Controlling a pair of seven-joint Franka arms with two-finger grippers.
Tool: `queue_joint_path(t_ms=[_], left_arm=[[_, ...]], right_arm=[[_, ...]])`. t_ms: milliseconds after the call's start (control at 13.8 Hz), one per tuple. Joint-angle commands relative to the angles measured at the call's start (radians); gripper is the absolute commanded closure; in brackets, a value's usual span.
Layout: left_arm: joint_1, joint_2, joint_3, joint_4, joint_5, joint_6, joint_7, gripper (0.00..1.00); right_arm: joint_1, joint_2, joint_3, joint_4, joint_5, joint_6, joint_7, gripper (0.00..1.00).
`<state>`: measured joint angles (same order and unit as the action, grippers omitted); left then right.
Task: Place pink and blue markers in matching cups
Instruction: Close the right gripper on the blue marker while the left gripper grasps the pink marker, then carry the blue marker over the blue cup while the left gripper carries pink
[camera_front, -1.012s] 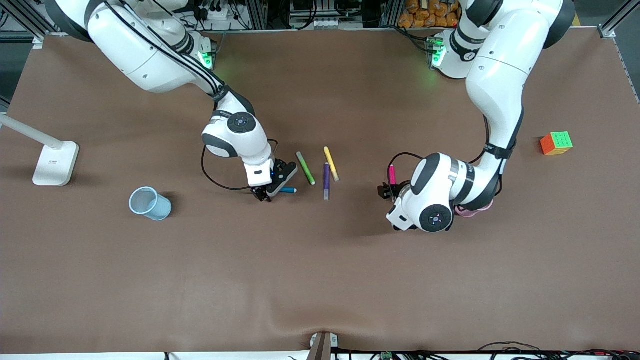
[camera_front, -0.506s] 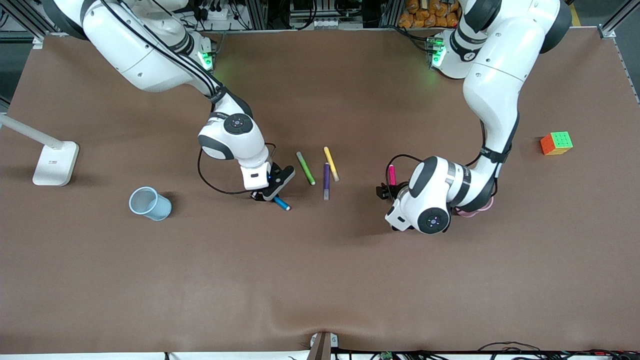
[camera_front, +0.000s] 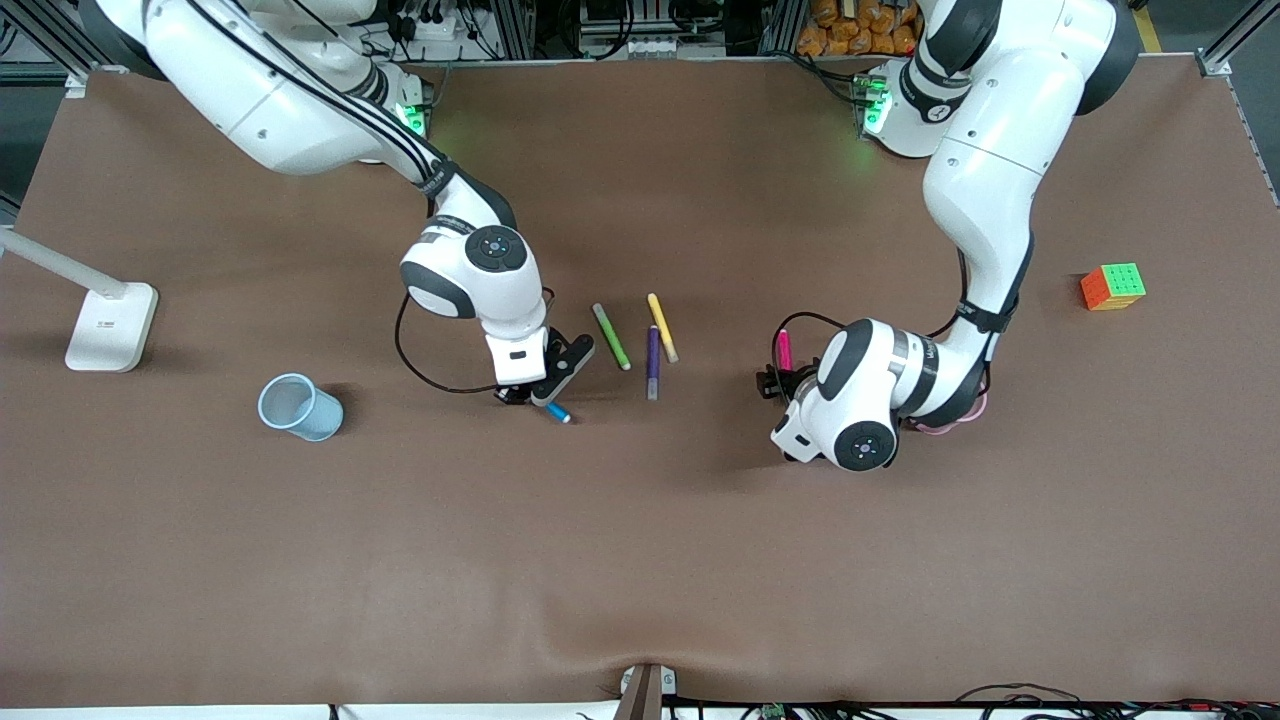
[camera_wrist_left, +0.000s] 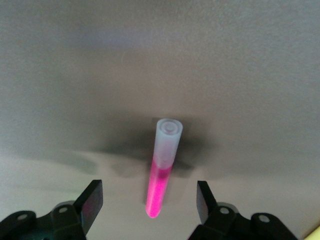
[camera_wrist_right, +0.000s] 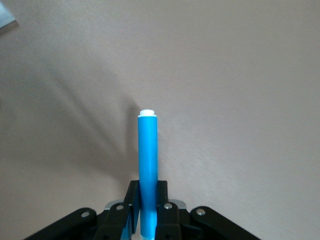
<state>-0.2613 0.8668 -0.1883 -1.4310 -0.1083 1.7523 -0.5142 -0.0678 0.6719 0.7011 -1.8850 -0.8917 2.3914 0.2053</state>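
The blue marker (camera_wrist_right: 147, 165) sits clenched in the right gripper (camera_front: 522, 393) mid-table and could pivot loose; the left gripper (camera_wrist_left: 149, 202), fingers parted, straddles the pink marker (camera_wrist_left: 161, 175) and may nudge it.

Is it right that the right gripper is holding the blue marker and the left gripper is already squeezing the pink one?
Not quite. The right gripper does hold the blue marker, but the left wrist view shows the left gripper open, its fingers on either side of the pink marker without touching it.

Right gripper (camera_front: 522, 396) jaws clamped blue marker (camera_front: 557, 411), lifted it.
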Motion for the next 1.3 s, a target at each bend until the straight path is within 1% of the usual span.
queue_joint_path(t_ms=[0,72,145,217,289,361,506,651,723,795,940,1084,1229], left_arm=[[-0.003,0.024,0.004,0.020,-0.005,0.003,0.013,0.33],[0.000,0.028,0.004,0.021,-0.010,0.003,0.028,0.43],[0.000,0.028,0.004,0.020,-0.008,0.003,0.036,0.58],[-0.009,0.029,0.006,0.020,-0.005,0.003,0.037,0.74],[-0.010,0.029,0.007,0.020,-0.004,0.003,0.037,0.90],[-0.009,0.029,0.007,0.020,-0.005,0.004,0.037,1.00],[0.003,0.026,0.010,0.015,-0.005,0.024,0.039,1.00],[0.002,0.014,0.015,0.017,-0.002,0.024,0.037,1.00],[-0.009,0.000,0.017,0.018,0.043,0.024,0.036,1.00],[-0.010,-0.024,0.009,0.023,0.112,0.024,0.019,1.00],[0.003,-0.073,0.004,0.026,0.139,0.024,0.020,1.00],[0.010,-0.138,0.013,0.026,0.145,0.023,0.036,1.00],[0.008,-0.202,0.015,0.026,0.188,0.023,0.034,1.00]], right_arm=[[-0.105,0.005,0.118,0.027,-0.010,-0.148,-0.079,1.00],[-0.121,0.000,0.145,0.049,-0.001,-0.235,-0.101,1.00],[-0.136,-0.003,0.179,0.079,0.019,-0.324,-0.128,1.00],[-0.144,-0.012,0.199,0.108,0.043,-0.404,-0.153,1.00],[-0.142,-0.024,0.201,0.131,0.065,-0.469,-0.164,1.00],[-0.142,-0.043,0.201,0.142,0.088,-0.509,-0.167,1.00],[-0.144,-0.075,0.198,0.144,0.125,-0.544,-0.193,1.00],[-0.144,-0.100,0.190,0.153,0.137,-0.596,-0.217,1.00],[-0.144,-0.104,0.190,0.174,0.143,-0.641,-0.236,1.00],[-0.144,-0.106,0.184,0.206,0.181,-0.694,-0.272,1.00],[-0.136,-0.142,0.129,0.254,0.262,-0.738,-0.331,1.00],[-0.129,-0.184,0.063,0.256,0.331,-0.738,-0.391,1.00],[-0.106,-0.227,-0.016,0.254,0.378,-0.744,-0.458,1.00]])
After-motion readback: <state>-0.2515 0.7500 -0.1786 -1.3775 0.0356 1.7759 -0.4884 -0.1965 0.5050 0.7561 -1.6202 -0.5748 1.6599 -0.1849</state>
